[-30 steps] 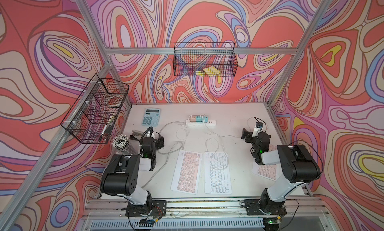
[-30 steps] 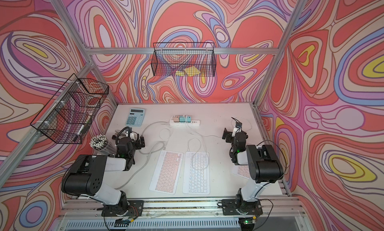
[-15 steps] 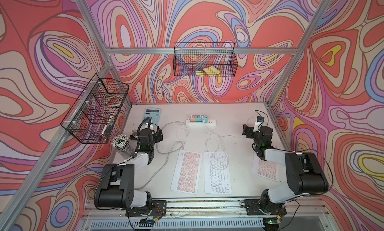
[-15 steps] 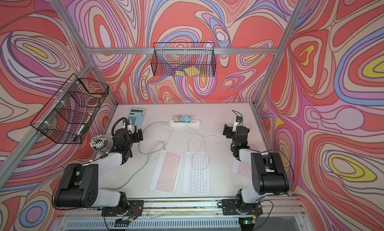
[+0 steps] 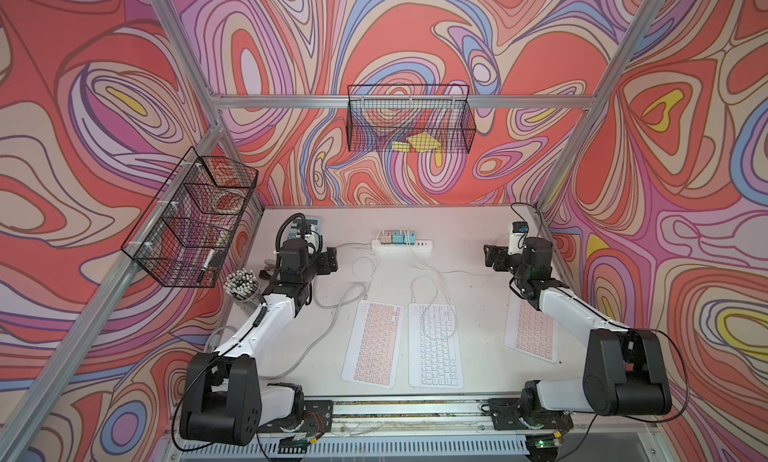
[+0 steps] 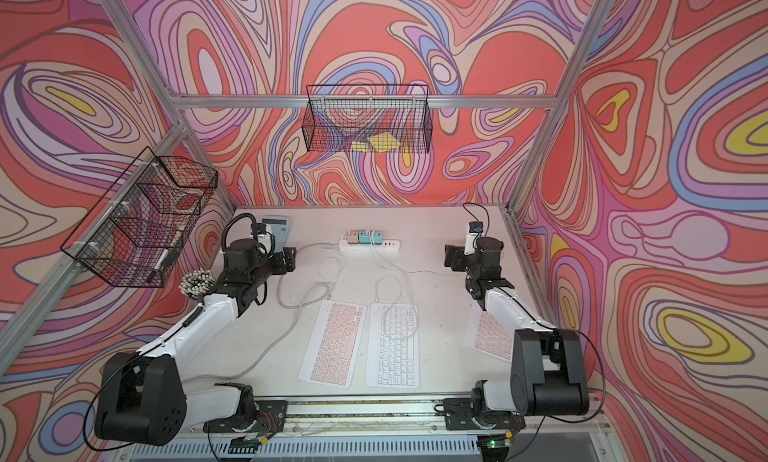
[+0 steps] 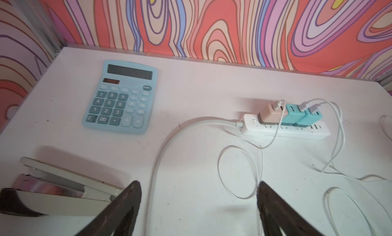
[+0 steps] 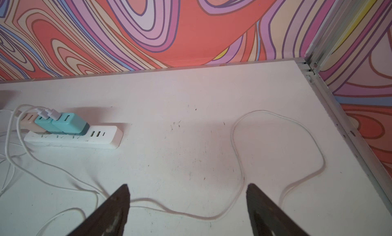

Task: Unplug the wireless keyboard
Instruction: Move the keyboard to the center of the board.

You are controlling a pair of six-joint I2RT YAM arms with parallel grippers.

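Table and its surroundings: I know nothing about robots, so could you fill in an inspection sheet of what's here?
Surface: white table, small dark specks.
Job's things: pink keyboard, white keyboard and second pink keyboard lie flat; power strip carries pink charger and teal chargers.
Clutter: blue calculator, stapler, pen cup, on the left arm's side.
Grippers: left gripper and right gripper open, empty.
Cables: thin white cables run from chargers toward keyboards, one looped over the white keyboard; grey cord leaves the strip.
Surroundings: swirl-patterned walls; back basket holds something yellow; side basket on the left wall.
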